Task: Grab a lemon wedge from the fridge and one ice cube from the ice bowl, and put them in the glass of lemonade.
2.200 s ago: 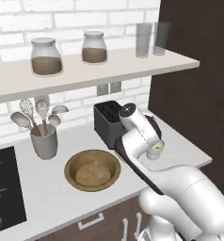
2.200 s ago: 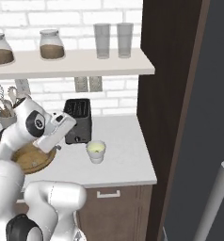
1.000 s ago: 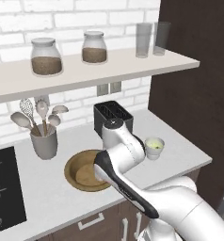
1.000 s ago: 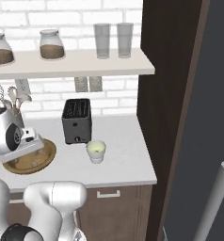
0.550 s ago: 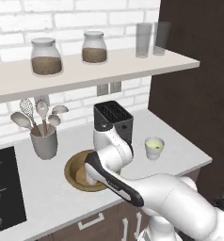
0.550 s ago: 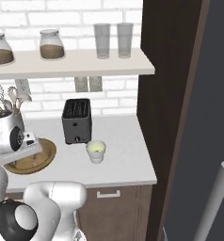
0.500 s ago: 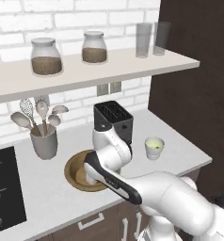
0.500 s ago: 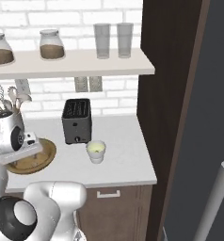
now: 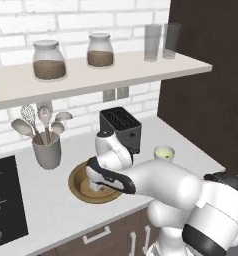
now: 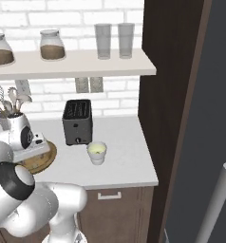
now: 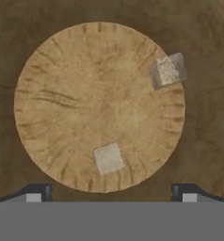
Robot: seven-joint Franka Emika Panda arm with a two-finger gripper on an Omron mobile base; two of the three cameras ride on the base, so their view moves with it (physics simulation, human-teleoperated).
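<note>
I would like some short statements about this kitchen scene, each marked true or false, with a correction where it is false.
1. The gripper hangs open over the ice bowl. True.
2. Two ice cubes lie in the bowl. True.
3. The gripper holds an ice cube. False: nothing is between its fingers; both cubes lie on the bowl's floor.
4. The glass of lemonade stands on the shelf. False: it stands on the counter, near the toaster.
5. Two tall clear glasses stand on the shelf. True.
</note>
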